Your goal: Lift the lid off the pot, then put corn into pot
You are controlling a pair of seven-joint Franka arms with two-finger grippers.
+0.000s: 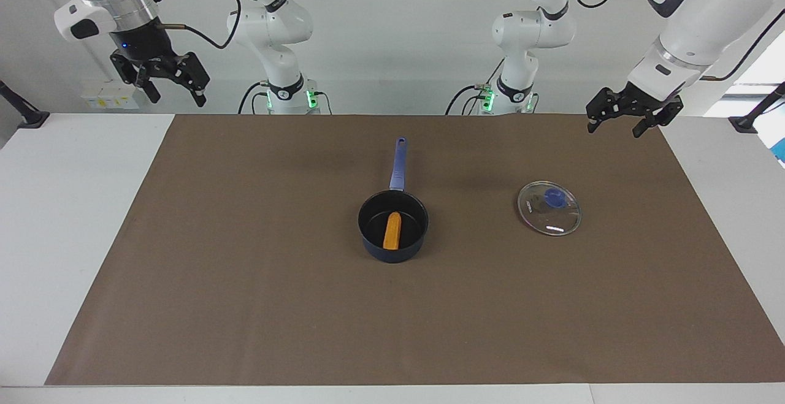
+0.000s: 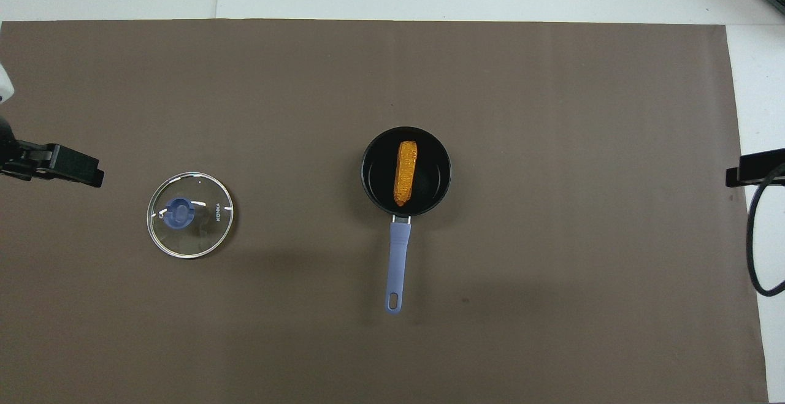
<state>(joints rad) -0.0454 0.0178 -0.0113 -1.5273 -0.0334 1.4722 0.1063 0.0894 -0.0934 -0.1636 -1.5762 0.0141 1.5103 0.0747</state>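
I see the corn [image 1: 392, 230] inside the pot [image 1: 392, 246], the lid [image 1: 549, 208] flat on the mat [image 1: 245, 269], below my left gripper [image 1: 615, 125], jaws released, my right gripper [image 1: 175, 92] waiting raised, jaws spread, both empty.

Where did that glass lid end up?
The lid lies flat on the brown mat, beside the pot toward the left arm's end of the table, apart from it; the corn is in the pot.
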